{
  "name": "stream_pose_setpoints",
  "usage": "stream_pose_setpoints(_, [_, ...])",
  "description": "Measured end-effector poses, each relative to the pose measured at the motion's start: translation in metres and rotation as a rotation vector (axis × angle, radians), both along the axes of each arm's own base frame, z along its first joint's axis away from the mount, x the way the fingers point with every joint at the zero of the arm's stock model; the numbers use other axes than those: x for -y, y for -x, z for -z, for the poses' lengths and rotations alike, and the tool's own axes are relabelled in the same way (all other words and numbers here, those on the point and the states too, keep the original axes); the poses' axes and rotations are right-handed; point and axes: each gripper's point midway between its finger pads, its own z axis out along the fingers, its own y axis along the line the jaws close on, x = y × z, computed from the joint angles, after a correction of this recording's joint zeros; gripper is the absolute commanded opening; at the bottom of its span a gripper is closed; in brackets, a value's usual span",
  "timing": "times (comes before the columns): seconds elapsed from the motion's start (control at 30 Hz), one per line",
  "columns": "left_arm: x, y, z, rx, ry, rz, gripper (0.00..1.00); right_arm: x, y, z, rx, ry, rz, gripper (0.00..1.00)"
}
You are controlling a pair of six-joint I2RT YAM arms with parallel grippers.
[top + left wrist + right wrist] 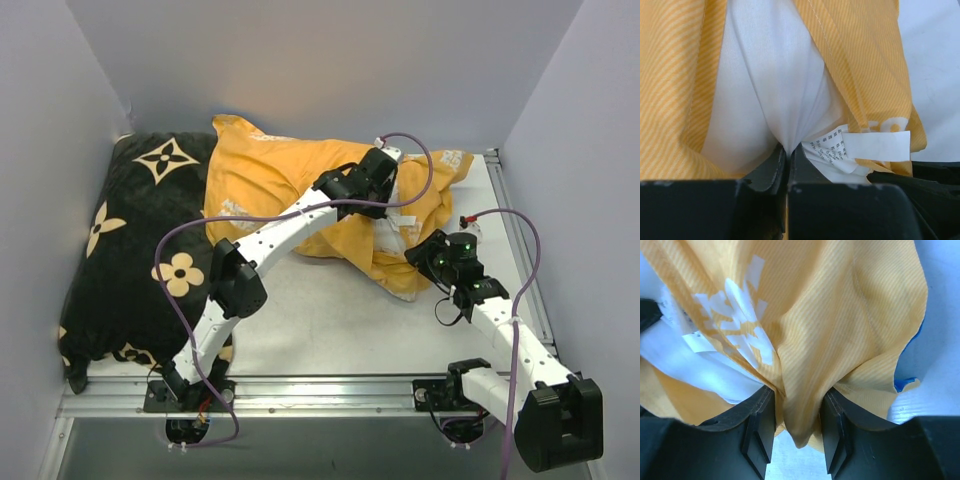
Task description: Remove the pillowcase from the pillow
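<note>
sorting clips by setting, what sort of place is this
Likely a robotics lab work cell, not a home: plain pale walls box in a white table, and two robot arms are bolted to a metal rail at its near edge.

We find the pillowcase (840,315) matt ribbed cloth, the pillow (775,75) smooth thin fabric, the right gripper (797,432) matt plastic.

Orange-yellow pillowcase (270,175), white pillow (775,85), black flowered cushion (120,250)

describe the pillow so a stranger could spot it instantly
In the top view, right of the black flowered cushion lies the orange-yellow pillowcase. From its open right end pokes the pillow, pinched by the left gripper. It alone is plain white, without print.
</note>
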Motion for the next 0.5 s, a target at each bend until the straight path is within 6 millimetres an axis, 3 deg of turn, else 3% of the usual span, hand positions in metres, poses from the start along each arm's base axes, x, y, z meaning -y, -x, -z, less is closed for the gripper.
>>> stream_pose_setpoints(0.13, [-0.006,-0.003,-0.007,-0.017,0.025,0.003,0.0,0.001,0.0,0.0,0.0,0.002,0.007,0.34])
stream_pose_setpoints(0.33, [-0.019,-0.008,-0.022,-0.049,0.073,0.002,0.0,0.005,-0.005,0.004,-0.008,-0.004,0.03,0.16])
stream_pose_setpoints(0.5, [-0.048,-0.019,-0.045,-0.039,0.101,-0.035,0.0,0.035,-0.01,0.028,-0.091,-0.002,0.137,0.1])
